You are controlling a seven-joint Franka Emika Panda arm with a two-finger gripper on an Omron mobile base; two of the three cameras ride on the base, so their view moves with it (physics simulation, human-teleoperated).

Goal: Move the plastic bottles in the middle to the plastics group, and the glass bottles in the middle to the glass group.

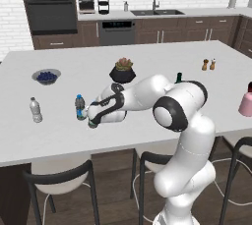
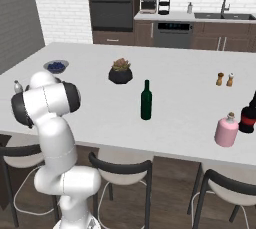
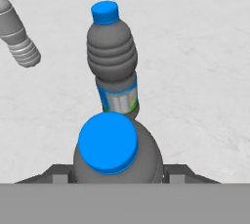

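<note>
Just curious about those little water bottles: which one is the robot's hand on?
The blue-capped bottle between the fingers of the gripper. Another blue-capped bottle stands just beyond it; the pale bottle stands apart.

White arm [image 1: 182,121] rising from its base, elbow bent, forearm reaching low to its left, end effector [image 1: 91,117] pointed downward, jaws partly apart, closed around a blue-capped bottle [image 3: 114,154].

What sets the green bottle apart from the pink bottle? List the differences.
1. The green bottle is dark; the pink bottle is pale.
2. The green bottle is tall and slim; the pink bottle is squat and shorter.
3. The green bottle stands alone mid-counter; the pink bottle stands near the front edge, close beside a dark bottle.
Shared: both stand upright on the white counter and have narrow necks.
</note>
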